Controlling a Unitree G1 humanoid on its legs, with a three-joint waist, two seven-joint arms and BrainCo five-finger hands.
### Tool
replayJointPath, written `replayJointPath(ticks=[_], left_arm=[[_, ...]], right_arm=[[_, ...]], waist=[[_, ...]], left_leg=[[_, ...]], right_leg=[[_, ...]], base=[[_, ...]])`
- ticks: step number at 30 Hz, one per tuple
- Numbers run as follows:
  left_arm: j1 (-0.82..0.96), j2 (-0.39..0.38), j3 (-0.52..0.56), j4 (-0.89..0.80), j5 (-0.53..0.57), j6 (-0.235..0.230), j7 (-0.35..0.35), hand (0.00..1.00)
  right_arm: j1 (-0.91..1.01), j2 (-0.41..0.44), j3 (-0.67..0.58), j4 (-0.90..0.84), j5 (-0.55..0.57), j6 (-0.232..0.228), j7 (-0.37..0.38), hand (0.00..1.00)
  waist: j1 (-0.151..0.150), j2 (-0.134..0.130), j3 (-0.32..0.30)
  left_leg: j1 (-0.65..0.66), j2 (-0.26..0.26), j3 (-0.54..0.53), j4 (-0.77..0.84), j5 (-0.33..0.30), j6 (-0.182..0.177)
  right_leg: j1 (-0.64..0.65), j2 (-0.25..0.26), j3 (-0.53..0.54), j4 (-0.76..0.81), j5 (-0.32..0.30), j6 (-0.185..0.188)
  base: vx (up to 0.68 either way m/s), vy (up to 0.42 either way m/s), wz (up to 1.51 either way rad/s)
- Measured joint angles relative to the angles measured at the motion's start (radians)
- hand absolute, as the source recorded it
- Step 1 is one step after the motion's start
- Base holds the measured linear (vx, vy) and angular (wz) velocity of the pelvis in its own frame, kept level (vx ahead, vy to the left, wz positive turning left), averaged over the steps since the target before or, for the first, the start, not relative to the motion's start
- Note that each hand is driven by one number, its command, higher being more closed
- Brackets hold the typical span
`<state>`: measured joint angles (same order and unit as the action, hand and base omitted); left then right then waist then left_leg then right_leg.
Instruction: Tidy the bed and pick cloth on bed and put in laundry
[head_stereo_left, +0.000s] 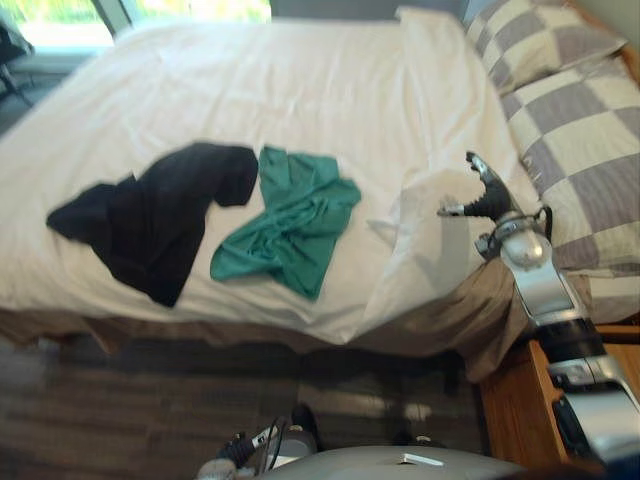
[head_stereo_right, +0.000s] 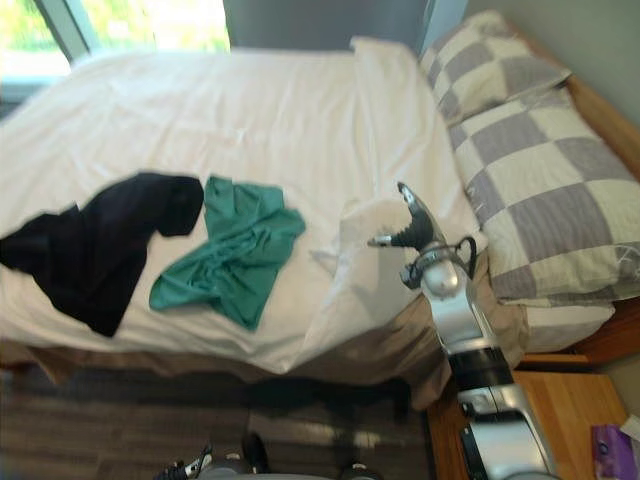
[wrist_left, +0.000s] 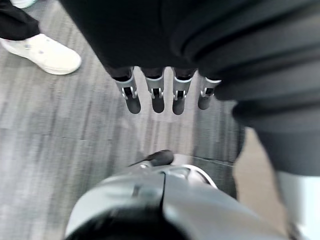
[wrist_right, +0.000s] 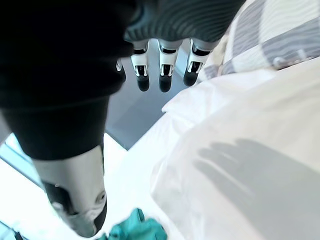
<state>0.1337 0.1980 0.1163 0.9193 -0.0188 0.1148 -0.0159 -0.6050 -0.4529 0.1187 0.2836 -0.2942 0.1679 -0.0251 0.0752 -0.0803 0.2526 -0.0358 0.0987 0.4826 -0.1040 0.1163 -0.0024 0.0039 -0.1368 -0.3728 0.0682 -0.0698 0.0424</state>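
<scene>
Head camera, both eyes: a white sheet (head_stereo_left: 300, 90) is covering the bed, and two garments are lying on its near half. The black cloth (head_stereo_left: 150, 220) is sprawling toward the robot's left. Its long axis is running diagonally from the near-left edge up toward the middle of the bed. The green cloth (head_stereo_left: 290, 225) is lying just beside it on the right, bunched and creased. It is slanting the same way, with its lower end pointing at the near edge and its upper end touching the black cloth. Checked pillows (head_stereo_left: 590, 150) are resting at the robot's right end of the bed. A turned-back fold of sheet (head_stereo_left: 415, 215) is standing up between the green cloth and the pillows. The right hand (head_stereo_left: 487, 195) is hanging over that fold with its fingers spread and released, grasping nothing. A wooden nightstand (head_stereo_left: 515, 410) is standing below the arm, and a purple object (head_stereo_right: 612, 450) is sitting on it.

Left wrist view: the left hand (wrist_left: 156, 97) is hanging over the grey plank floor (wrist_left: 60, 150), fingers straight and relaxed, holding nothing. A person's white shoe (wrist_left: 42, 52) is standing nearby.

Right wrist view: the right hand's fingers (wrist_right: 165, 75) are pointing out straight above the crumpled sheet, clear of it. An edge of the green cloth is showing beyond the thumb.
</scene>
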Motion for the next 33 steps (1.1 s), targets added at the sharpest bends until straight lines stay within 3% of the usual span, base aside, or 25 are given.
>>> replayJointPath(ticks=[2, 3, 10, 13, 17, 18, 21, 26, 29, 33], left_arm=[[-0.028, 0.029, 0.001, -0.030, -0.003, 0.005, 0.000, 0.00], [-0.044, 0.037, 0.001, -0.051, -0.006, 0.006, 0.000, 0.00], [-0.116, 0.064, 0.002, -0.103, -0.006, 0.025, 0.000, 0.00], [-0.129, 0.065, 0.002, -0.121, -0.015, 0.039, 0.000, 0.00], [-0.162, 0.066, 0.002, -0.123, -0.040, 0.056, 0.014, 0.00], [-0.169, 0.066, 0.002, -0.123, -0.040, 0.056, 0.019, 0.00], [-0.206, 0.068, 0.002, -0.124, -0.050, 0.077, 0.023, 0.00], [-0.229, 0.068, 0.001, -0.120, -0.052, 0.102, 0.026, 0.00], [-0.232, 0.068, 0.001, -0.119, -0.075, 0.101, 0.026, 0.00], [-0.232, 0.068, 0.001, -0.120, -0.078, 0.100, 0.026, 0.00]], right_arm=[[-0.064, 0.000, 0.012, 0.038, -0.020, 0.001, -0.023, 0.00], [-0.094, -0.001, 0.012, 0.053, -0.031, 0.002, -0.029, 0.00], [-0.255, -0.096, 0.057, 0.092, -0.097, 0.032, -0.052, 0.00], [-0.269, -0.127, 0.069, 0.106, -0.161, 0.062, -0.026, 0.00], [-0.273, -0.154, 0.106, 0.147, -0.284, 0.123, 0.094, 0.00], [-0.274, -0.155, 0.110, 0.158, -0.298, 0.131, 0.108, 1.00], [-0.309, -0.155, 0.131, 0.209, -0.301, 0.162, 0.183, 1.00], [-0.349, -0.155, 0.145, 0.275, -0.262, 0.183, 0.261, 1.00], [-0.364, -0.155, 0.155, 0.314, -0.201, 0.185, 0.239, 1.00], [-0.354, -0.155, 0.149, 0.315, -0.089, 0.164, 0.153, 1.00]], waist=[[0.023, -0.022, 0.048], [0.026, -0.025, 0.067], [0.045, -0.041, 0.158], [0.049, -0.048, 0.178], [0.048, -0.048, 0.193], [0.048, -0.048, 0.193], [0.052, -0.042, 0.214], [0.053, -0.041, 0.215], [0.054, -0.041, 0.216], [0.053, -0.041, 0.216]], left_leg=[[-0.034, 0.005, -0.007, 0.005, 0.012, 0.009], [-0.053, 0.003, -0.022, 0.006, 0.022, 0.021], [-0.140, 0.013, -0.034, 0.030, 0.022, 0.022], [-0.193, 0.037, -0.037, 0.119, -0.018, 0.021], [-0.276, 0.080, -0.052, 0.255, -0.077, 0.015], [-0.294, 0.088, -0.053, 0.277, -0.085, 0.015], [-0.349, 0.128, -0.058, 0.360, -0.111, 0.018], [-0.375, 0.144, -0.061, 0.391, -0.117, 0.019], [-0.376, 0.144, -0.062, 0.392, -0.118, 0.020], [-0.373, 0.144, -0.055, 0.388, -0.118, 0.019]], right_leg=[[-0.024, 0.009, -0.004, -0.006, 0.027, -0.002], [-0.033, 0.015, 0.000, -0.012, 0.038, -0.003], [-0.105, 0.021, 0.034, -0.003, 0.056, -0.011], [-0.127, 0.024, 0.054, 0.009, 0.057, -0.012], [-0.158, 0.043, 0.059, 0.020, 0.052, -0.023], [-0.168, 0.047, 0.061, 0.023, 0.050, -0.027], [-0.202, 0.066, 0.069, 0.050, 0.038, -0.042], [-0.240, 0.067, 0.078, 0.099, 0.015, -0.047], [-0.244, 0.066, 0.078, 0.109, 0.007, -0.047], [-0.246, 0.065, 0.086, 0.105, 0.007, -0.046]], base=[[-0.01, 0.008, 0.13], [0.02, 0.017, 0.23], [0.01, 0.025, 0.10], [0.04, 0.002, -0.02], [0.02, -0.017, -0.05], [-0.02, -0.019, -0.06], [-0.05, -0.023, -0.12], [-0.01, -0.002, -0.04], [0.00, 0.000, 0.00], [0.03, 0.001, -0.03]])
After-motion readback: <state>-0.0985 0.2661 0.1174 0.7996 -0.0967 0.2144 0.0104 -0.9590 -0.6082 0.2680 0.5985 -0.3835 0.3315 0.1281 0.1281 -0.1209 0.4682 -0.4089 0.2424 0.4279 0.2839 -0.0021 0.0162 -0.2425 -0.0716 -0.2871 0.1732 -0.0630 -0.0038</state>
